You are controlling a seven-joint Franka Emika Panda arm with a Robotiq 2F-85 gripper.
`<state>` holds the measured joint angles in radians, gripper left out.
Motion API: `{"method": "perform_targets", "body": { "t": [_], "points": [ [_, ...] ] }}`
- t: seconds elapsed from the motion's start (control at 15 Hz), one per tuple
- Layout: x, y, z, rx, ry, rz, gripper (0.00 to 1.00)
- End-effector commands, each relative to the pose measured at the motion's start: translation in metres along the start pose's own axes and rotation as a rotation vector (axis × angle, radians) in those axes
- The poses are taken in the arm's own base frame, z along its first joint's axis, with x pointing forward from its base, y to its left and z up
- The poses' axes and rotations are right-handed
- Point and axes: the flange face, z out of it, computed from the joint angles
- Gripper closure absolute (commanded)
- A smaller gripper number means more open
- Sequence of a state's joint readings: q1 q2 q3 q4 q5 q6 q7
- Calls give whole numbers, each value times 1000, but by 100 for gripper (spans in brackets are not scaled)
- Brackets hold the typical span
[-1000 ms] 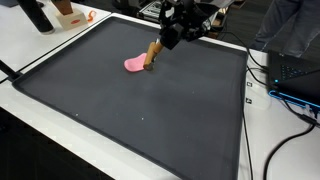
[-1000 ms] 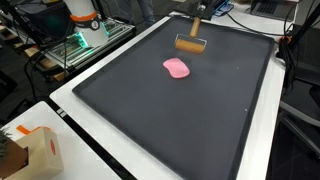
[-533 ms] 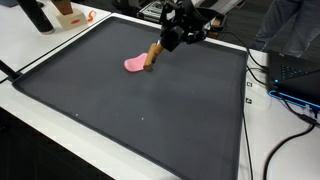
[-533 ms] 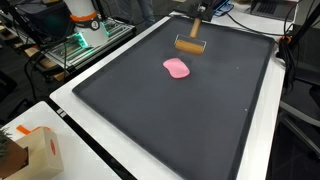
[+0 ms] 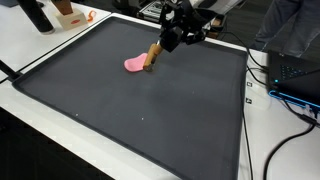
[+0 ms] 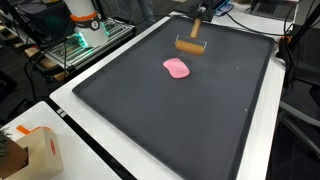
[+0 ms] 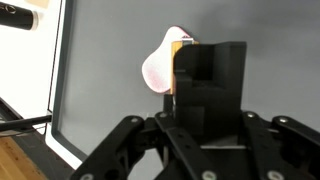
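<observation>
Exterior view with cables at its right edge: the black gripper (image 5: 166, 41) hangs over the upper middle of the frame, above the far part of a large black rectangular mat (image 5: 150, 125). Its fingers are clamped on the handle of a light-brown wooden T-shaped tool (image 5: 152, 55). The tool slants down and to the left toward the mat. Just left of the tool's head lies a flat pink soft-looking lump (image 5: 133, 64), and from here the two seem to meet. The mat rests on a white table (image 5: 40, 55), and a tangle of black cables (image 5: 285, 110) trails off at the right.

In an exterior view from another corner, the gripper (image 6: 197, 14) comes in at the top edge, upper right of centre. The wooden T-shaped tool (image 6: 191, 42) hangs straight below it, with its round crossbar level. I cannot tell whether the crossbar sits on the mat (image 6: 170, 120) or just over it. The pink lump (image 6: 177, 68) lies lower and a little left, and here a thin strip of mat shows between it and the tool. A cream-coloured box (image 6: 28, 152) stands on the table at the lower left.

Wrist view: the gripper (image 7: 205, 78) fills the centre and bottom of the frame as a dark block. A sliver of the wooden tool (image 7: 183, 42) peeks out at its upper left, right against the pink lump (image 7: 160, 68). The pinch itself is hidden.
</observation>
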<state>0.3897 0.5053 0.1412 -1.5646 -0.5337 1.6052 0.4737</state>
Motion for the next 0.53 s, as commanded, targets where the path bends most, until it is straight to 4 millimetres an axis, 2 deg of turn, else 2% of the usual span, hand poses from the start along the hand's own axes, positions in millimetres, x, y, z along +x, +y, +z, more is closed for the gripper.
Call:
{"method": "perform_targets", "body": {
  "t": [0.0,0.47],
  "points": [
    [-1,11,-7,7,-14,31,77],
    [-5,47,-20,29,21,75,77]
  ]
}}
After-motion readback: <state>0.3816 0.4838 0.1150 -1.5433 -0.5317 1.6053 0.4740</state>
